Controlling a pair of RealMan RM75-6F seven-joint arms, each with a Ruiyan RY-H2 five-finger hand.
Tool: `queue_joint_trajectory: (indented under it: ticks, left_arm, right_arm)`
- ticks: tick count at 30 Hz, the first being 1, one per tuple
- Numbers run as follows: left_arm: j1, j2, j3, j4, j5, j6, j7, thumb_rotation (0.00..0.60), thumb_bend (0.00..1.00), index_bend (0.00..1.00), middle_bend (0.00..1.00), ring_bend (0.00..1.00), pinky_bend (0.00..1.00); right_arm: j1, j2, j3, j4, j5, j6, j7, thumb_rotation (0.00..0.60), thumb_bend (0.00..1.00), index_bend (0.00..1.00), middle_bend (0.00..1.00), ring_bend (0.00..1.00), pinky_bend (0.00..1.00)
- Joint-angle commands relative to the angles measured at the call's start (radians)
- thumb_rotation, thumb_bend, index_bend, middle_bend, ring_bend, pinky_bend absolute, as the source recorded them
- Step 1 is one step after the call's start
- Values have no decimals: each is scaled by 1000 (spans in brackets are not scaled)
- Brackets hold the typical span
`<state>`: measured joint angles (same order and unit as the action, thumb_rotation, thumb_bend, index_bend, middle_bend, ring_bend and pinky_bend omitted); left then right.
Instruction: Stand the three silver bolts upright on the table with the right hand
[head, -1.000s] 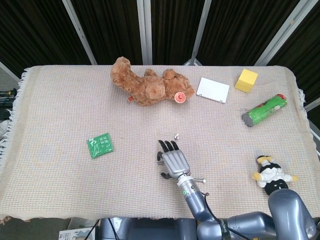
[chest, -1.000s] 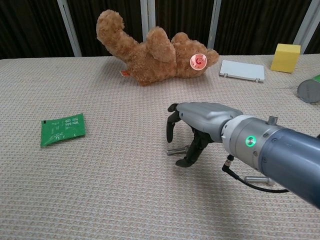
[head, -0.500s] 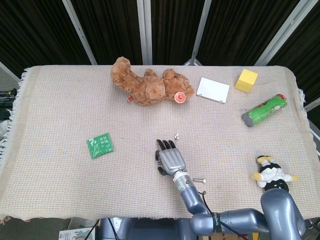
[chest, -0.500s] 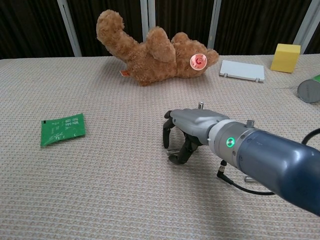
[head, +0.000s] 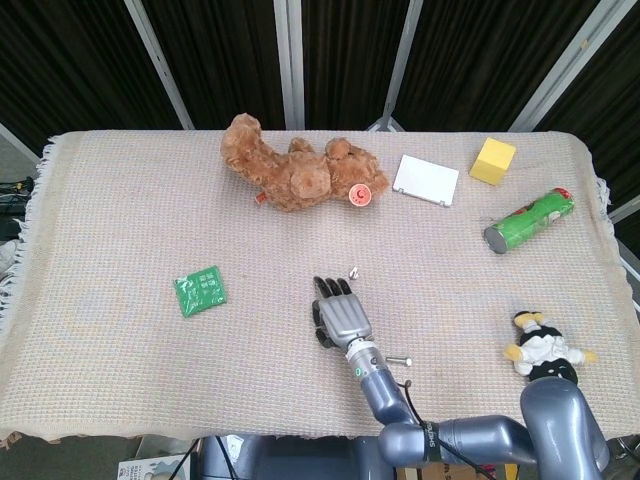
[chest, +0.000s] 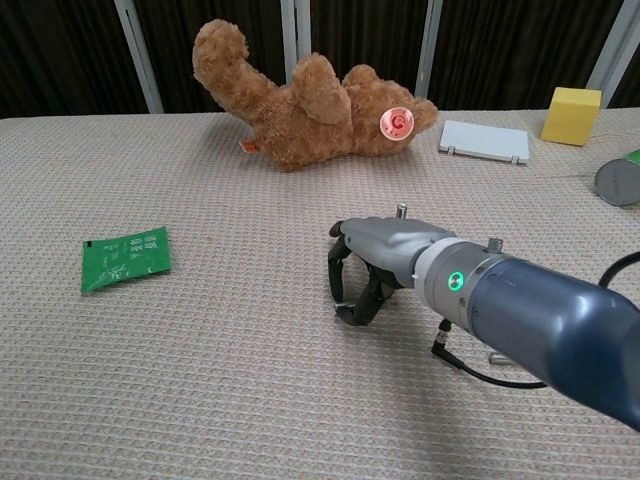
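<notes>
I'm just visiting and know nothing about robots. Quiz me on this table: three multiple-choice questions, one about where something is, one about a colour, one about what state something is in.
1. Where does the yellow block sit?
A. near the table's far right corner
B. beside the green packet
C. under the robot's hand

2. What colour is the flat packet lying on the left part of the cloth?
A. red
B. green
C. white

3. How is the brown teddy bear placed?
A. sitting upright
B. held in the robot's hand
C. lying down on the cloth

Answers:
1. A, the head view shows it at the far right, next to the white flat box.
2. B, both views show it as green.
3. C, it lies stretched out at the far side, well away from the right hand, whose fingers curl down onto the cloth.
</notes>
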<state>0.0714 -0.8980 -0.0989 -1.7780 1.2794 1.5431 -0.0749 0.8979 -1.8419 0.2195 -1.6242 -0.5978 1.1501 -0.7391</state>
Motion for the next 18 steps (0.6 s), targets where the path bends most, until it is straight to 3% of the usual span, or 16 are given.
queue_joint_trajectory:
  ticks: [1,18]
  left_arm:
    - [0,-1,-1,0,-2,0,2,600,76,32,32,0,63]
    - [-2,-3,0,-4,-1,0,13,600,76,32,32,0,63]
  right_arm:
    - [-1,3,2,-1,1,-2,2,600,388,554,0,0,53]
    - [0,16,5,-5,22,-24,-5,600,392,554,0,0,53]
